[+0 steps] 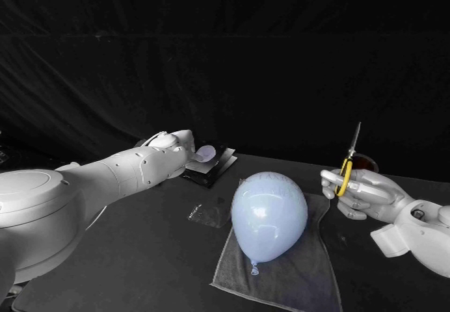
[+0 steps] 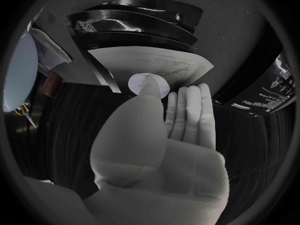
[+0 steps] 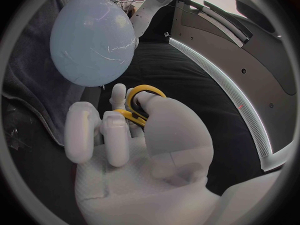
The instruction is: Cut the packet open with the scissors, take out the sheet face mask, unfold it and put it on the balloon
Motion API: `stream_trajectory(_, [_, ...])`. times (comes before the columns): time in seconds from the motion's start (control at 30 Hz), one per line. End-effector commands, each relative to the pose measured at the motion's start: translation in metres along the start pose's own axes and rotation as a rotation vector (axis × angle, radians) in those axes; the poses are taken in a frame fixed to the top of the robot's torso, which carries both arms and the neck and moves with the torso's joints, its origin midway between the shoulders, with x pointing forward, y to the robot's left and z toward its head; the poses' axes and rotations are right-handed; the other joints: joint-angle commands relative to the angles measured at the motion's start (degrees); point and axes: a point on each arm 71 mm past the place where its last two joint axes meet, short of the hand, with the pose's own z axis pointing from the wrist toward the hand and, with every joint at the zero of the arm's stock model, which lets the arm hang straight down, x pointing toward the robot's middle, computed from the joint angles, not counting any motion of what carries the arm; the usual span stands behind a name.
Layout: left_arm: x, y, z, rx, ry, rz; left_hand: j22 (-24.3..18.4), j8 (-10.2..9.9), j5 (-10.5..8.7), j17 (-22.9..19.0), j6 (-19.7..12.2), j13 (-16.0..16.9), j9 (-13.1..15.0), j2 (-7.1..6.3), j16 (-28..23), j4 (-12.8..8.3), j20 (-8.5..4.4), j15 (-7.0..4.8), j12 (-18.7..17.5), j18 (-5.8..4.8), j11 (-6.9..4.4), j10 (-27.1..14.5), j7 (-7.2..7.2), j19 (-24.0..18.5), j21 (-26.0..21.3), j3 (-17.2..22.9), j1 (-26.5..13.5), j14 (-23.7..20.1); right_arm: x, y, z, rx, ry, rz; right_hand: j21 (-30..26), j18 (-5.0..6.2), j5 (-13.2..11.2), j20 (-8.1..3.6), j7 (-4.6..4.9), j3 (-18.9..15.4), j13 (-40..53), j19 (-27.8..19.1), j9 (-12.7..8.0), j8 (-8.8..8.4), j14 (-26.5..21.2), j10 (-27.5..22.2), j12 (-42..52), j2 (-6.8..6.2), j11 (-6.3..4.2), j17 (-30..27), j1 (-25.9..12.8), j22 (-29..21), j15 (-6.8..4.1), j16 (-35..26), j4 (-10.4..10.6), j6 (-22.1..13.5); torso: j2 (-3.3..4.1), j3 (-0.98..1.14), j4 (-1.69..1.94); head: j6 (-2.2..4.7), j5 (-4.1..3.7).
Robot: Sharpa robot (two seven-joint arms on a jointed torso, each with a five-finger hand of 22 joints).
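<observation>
The white flat packet (image 2: 150, 65) is reached for by the empty, outstretched left robot hand (image 2: 159, 145), yellow-handled scissors (image 1: 348, 172) gripped in the right robot hand (image 1: 365, 195); a pinch is called for next.

Counter (image 1: 150, 260): black, matte. A grey towel (image 1: 281, 283) lies spread flat on it, front and centre-right. A clear, crinkled piece of plastic (image 1: 208, 214) lies just beside the towel's left edge. Flat black packets lie farther back, left of centre.
</observation>
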Motion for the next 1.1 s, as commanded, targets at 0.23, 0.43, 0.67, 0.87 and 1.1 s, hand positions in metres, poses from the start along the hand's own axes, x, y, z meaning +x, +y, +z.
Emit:
stream_trajectory(0.23, [0.035,0.016,-0.006,-0.05,0.157,-0.033,9.78,-2.89,0.09,-0.69,4.1,-2.77,-2.83,1.77,0.54,0.08,0.72,-1.0,-3.97,-0.07,-1.07,4.22,1.16,1.29,12.91,0.25,2.77,1.1,0.001,0.001,0.0,-0.01,0.015,-0.008,-0.34,-0.13,-0.15,-0.08,-0.17,0.28,15.05,-0.33,0.05,0.03,5.83,24.0,68.62,0.21,-8.99,14.07,0.77,5.59,-0.29,0.15,-0.32,0.37,0.01,-0.02,0.04,0.04,0.07])
stream_trajectory(0.43, [0.033,0.018,-0.006,-0.04,0.141,-0.054,10.81,-4.34,0.09,-1.05,7.42,-4.0,-4.22,2.82,0.62,0.12,0.36,-1.76,-5.92,-0.04,-1.97,6.5,0.18,0.67,14.43,0.8,5.11,1.48,0.002,0.001,0.0,-0.01,0.016,-0.009,-0.34,-0.13,-0.15,-0.08,-0.17,0.28,15.05,-0.33,0.05,0.03,5.83,24.0,68.62,0.21,-8.99,14.07,0.77,5.59,-0.29,0.15,-0.32,0.37,-0.01,0.02,-0.06,0.13,0.29])
stream_trajectory(0.67, [0.03,0.021,-0.007,-0.034,0.12,-0.068,11.34,-6.82,0.07,-1.35,5.92,-4.7,-5.52,-0.12,0.58,0.09,0.62,-0.99,-7.65,-0.25,-1.06,5.43,0.88,-0.41,15.12,-2.64,0.88,1.26,0.001,0.001,0.0,-0.01,0.015,-0.012,-0.34,-0.13,-0.15,-0.08,-0.17,0.28,15.05,-0.33,0.05,0.03,5.83,24.0,68.62,0.21,-8.99,14.07,0.77,5.59,-0.29,0.15,-0.32,0.37,-0.01,0.0,0.03,0.26,0.22])
stream_trajectory(0.87, [0.02,0.027,-0.008,-0.025,0.088,-0.087,11.28,-7.73,0.1,-2.01,2.95,-4.4,-5.79,-2.79,-0.51,0.19,1.39,-0.12,-7.59,-0.42,-0.26,3.24,1.66,-2.39,14.73,-4.01,-2.69,-1.06,0.001,0.001,0.0,-0.01,0.014,-0.013,-0.32,-0.14,-0.15,-0.1,-0.17,0.33,15.05,-0.31,0.04,-0.05,5.83,24.0,68.62,0.22,-9.0,14.07,0.85,5.63,-0.31,0.15,-0.4,0.45,0.0,0.0,0.03,0.41,0.16])
stream_trajectory(1.1, [0.001,0.03,-0.007,-0.006,0.046,-0.11,10.42,-6.99,0.11,-3.35,0.46,-3.53,-5.39,-6.01,-2.82,0.33,2.81,1.34,-6.18,-0.55,1.12,-0.34,2.98,-5.38,13.03,-3.66,-5.69,-4.95,-0.001,0.001,0.0,-0.008,0.009,-0.015,-0.32,-0.14,-0.15,-0.1,-0.17,0.33,15.05,-0.31,0.04,-0.05,5.83,24.0,68.62,0.22,-9.0,14.07,0.85,5.63,-0.31,0.15,-0.4,0.45,0.03,-0.02,0.0,0.55,0.13])
